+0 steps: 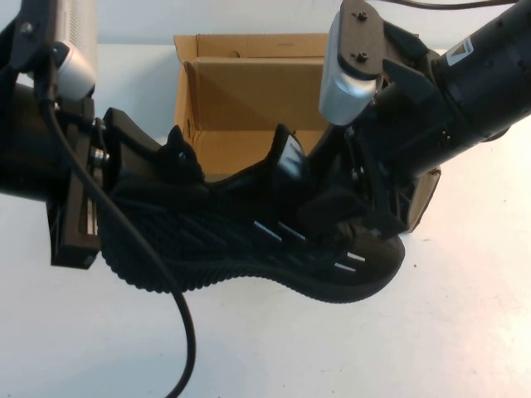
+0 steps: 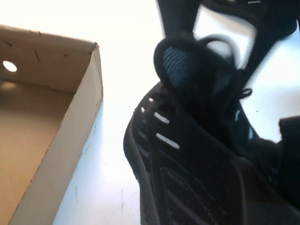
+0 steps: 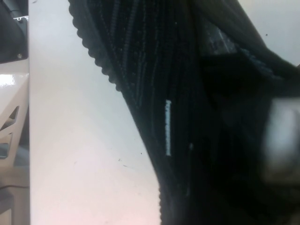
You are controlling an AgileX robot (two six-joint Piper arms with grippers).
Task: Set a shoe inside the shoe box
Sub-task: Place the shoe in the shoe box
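A: The black sneaker (image 1: 257, 249) is held mid-frame, before the cardboard shoe box (image 1: 249, 91), clamped at heel by the left pincer (image 1: 124, 174), near the tongue by the right pincer (image 1: 353, 215).

B: Risk noted: the box rim may be struck if unevenly lifted.

So the shoe (image 1: 249, 249) sits right in front of the shoe box (image 1: 249, 91), on the robot's side of it, heel to the left and toe to the right. The left gripper (image 1: 153, 166) is at the heel end, left of the box's front. The right gripper (image 1: 357, 207) is near the tongue, by the box's front right corner.
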